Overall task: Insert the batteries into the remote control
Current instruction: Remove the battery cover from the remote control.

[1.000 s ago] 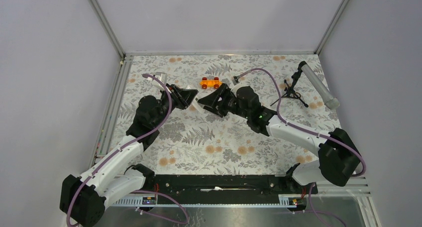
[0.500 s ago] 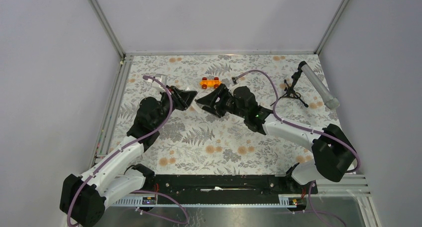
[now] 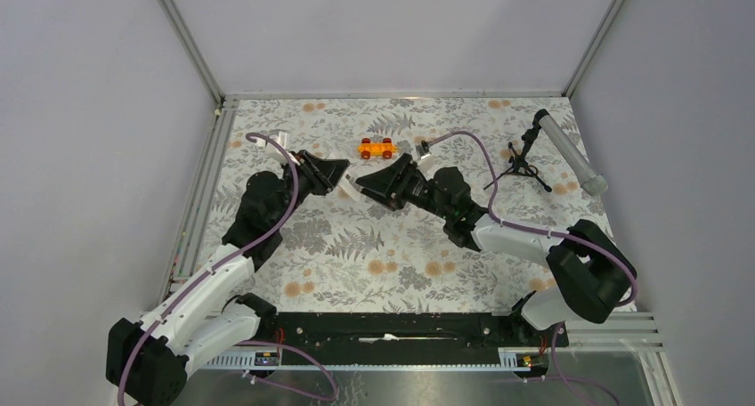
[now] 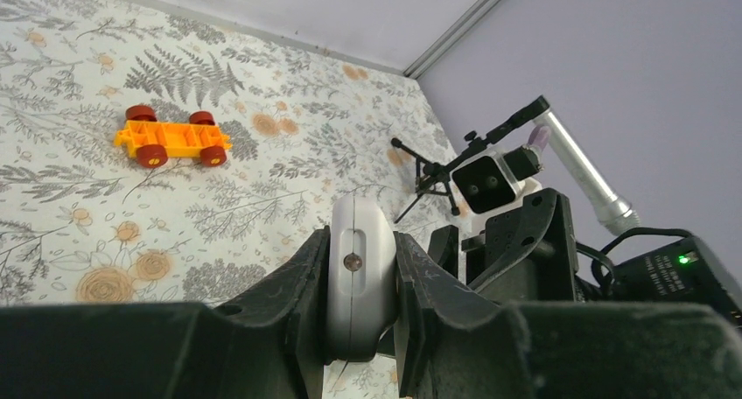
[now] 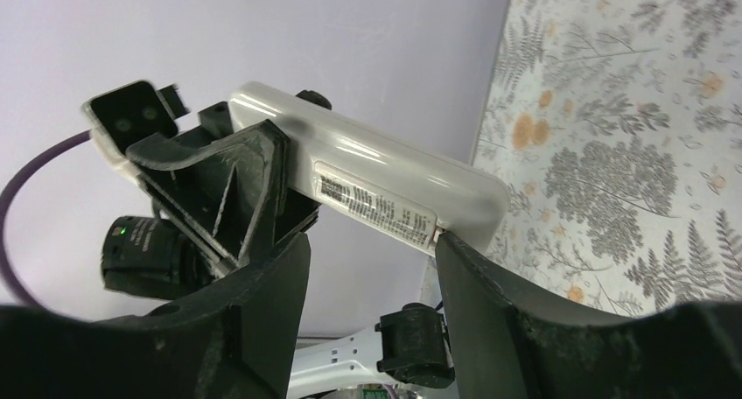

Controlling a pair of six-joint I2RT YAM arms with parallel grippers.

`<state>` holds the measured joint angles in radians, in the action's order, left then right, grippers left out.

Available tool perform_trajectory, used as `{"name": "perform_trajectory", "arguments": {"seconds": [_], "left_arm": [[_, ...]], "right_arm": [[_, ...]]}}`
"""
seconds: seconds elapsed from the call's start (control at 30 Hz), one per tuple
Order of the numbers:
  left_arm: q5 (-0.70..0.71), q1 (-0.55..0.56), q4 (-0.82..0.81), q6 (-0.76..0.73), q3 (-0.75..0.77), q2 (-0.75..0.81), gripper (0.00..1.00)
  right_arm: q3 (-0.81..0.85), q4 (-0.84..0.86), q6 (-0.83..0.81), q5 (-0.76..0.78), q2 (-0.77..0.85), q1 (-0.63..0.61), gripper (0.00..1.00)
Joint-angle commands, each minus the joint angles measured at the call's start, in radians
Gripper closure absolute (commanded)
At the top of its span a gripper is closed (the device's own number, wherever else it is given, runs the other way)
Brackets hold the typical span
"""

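The remote control is a slim white oblong, held off the floral mat with my left gripper shut on it. From above, only a white sliver of the remote control shows between the two grippers. In the right wrist view the remote control shows its label side, sticking out of the left gripper's black fingers. My right gripper is open, and its right fingertip touches the remote's lower edge near its free end. The batteries are out of view.
An orange toy car lies on the mat just behind the grippers. A grey tube on a black tripod stands at the back right. Grey walls and aluminium rails enclose the mat.
The right gripper has turned a little, staying near the free end of the remote. The left gripper has barely shifted and keeps its grip.
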<state>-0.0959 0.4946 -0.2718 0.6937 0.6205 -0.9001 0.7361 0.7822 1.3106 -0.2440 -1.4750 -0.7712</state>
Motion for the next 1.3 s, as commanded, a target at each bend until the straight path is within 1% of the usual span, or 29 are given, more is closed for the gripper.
{"name": "perform_trajectory", "arguments": {"seconds": [0.0, 0.17, 0.3, 0.43, 0.63, 0.87, 1.17, 1.27], "left_arm": [[-0.224, 0.042, -0.072, 0.196, 0.075, 0.035, 1.00], [-0.242, 0.041, -0.066, 0.257, 0.068, 0.003, 1.00], [-0.270, 0.042, -0.126, 0.308, 0.018, -0.030, 1.00], [-0.269, 0.043, -0.125, 0.312, -0.014, -0.050, 1.00], [-0.172, 0.045, 0.001, 0.233, -0.020, -0.034, 1.00], [-0.028, 0.045, 0.136, 0.118, 0.029, -0.040, 1.00], [0.060, 0.045, 0.183, 0.039, 0.055, -0.059, 1.00], [0.079, 0.045, 0.197, 0.021, 0.066, -0.074, 1.00]], "right_arm": [[-0.007, 0.279, -0.003, -0.047, -0.031, 0.016, 0.37], [-0.040, 0.468, 0.037, -0.096, -0.066, 0.021, 0.37], [-0.058, 0.608, 0.080, -0.116, -0.119, 0.029, 0.37], [-0.042, 0.705, 0.089, -0.161, -0.154, 0.031, 0.39], [-0.035, 0.681, 0.062, -0.176, -0.147, 0.038, 0.39], [-0.057, 0.650, 0.043, -0.168, -0.113, 0.057, 0.39], [-0.070, 0.538, -0.003, -0.154, -0.070, 0.070, 0.39], [-0.083, 0.546, 0.002, -0.144, -0.072, 0.074, 0.39]]}}
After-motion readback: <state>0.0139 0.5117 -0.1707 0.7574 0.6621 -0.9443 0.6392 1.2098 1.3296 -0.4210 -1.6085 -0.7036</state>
